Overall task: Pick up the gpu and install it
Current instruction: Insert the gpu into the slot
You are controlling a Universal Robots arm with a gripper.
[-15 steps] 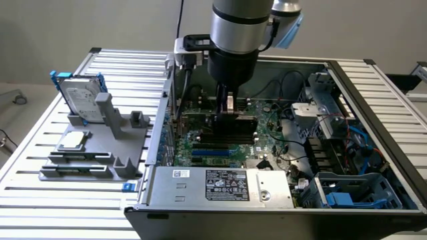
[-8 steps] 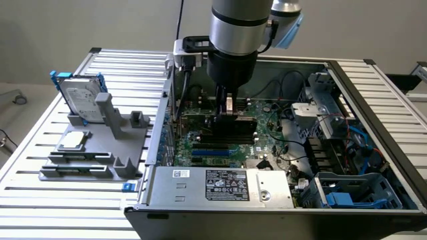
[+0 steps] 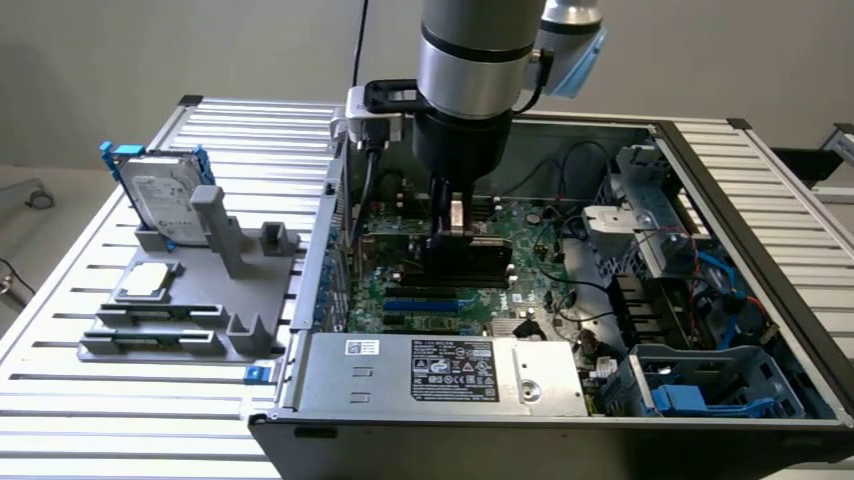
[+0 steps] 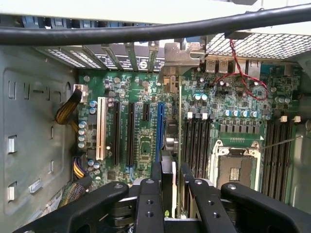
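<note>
One gripper [image 3: 454, 238] holds one gpu [image 3: 481, 266] upright over one motherboard [image 3: 541, 285].

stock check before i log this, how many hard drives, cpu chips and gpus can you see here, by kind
hard drive: 1
cpu chip: 1
gpu: 1
total: 3
</note>
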